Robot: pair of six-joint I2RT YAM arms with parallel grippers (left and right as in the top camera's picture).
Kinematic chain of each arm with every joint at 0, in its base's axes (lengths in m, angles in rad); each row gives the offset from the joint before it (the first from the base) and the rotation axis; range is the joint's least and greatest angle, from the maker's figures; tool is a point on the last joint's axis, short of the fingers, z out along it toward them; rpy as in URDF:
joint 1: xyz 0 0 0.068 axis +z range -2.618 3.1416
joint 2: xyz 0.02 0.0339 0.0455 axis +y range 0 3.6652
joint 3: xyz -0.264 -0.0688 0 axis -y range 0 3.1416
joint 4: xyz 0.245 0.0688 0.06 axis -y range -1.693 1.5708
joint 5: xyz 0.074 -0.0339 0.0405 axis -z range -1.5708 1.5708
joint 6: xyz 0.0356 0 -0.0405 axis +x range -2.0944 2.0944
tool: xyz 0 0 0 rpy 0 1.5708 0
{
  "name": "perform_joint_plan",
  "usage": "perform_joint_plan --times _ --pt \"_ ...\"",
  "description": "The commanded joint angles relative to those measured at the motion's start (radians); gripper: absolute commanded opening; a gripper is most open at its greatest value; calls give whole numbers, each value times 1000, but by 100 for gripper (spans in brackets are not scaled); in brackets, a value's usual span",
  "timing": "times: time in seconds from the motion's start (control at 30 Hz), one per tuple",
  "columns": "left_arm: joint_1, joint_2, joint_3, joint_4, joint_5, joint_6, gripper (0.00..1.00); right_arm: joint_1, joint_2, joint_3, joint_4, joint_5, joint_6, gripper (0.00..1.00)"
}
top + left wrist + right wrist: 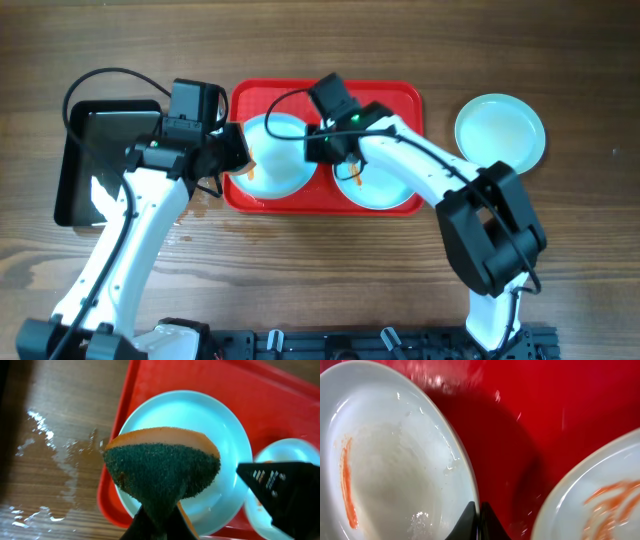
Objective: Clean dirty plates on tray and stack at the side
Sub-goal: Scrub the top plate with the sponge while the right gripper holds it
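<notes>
The red tray (400, 100) holds two white plates. On the left plate (280, 165), my right gripper (318, 148) is shut on the right rim. In the right wrist view the jaws (478, 507) pinch that rim, and the plate (395, 460) is tilted, wet and marked with an orange smear (347, 485). The second plate (385, 190) (600, 505) has orange smears too. My left gripper (235, 152) (160, 512) is shut on a green and orange sponge (162, 467), held over the left plate's (200, 415) left edge. A third plate (500, 130) lies on the table right of the tray.
A black rectangular pan (75, 170) sits left of the tray, close to the left arm. Water is spilled on the wooden table (55, 455) between the pan and the tray. In the left wrist view the right gripper's black body (285, 490) shows at the right.
</notes>
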Motion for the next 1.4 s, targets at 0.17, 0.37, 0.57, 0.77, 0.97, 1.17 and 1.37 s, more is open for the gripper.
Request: perform_joint_plan --times 0.17,0.37,0.57,0.77,0.97,1.17,1.37 --pt "1 137 3 -11 -11 22 4 23 14 -66 37 87 51 4" --pt "1 179 3 -9 48 40 4 23 19 -144 135 200 85 4" --pt "-13 198 3 29 93 40 4 23 23 -188 190 255 127 4" --pt "-82 262 3 123 93 43 4 23 37 -188 198 252 129 4" --pt "-91 356 3 201 105 40 4 23 45 -188 200 245 129 4" --pt "-107 454 3 327 237 40 4 23 45 -188 221 165 126 4" --pt "-150 510 3 394 233 40 4 23 45 -188 216 165 121 4"
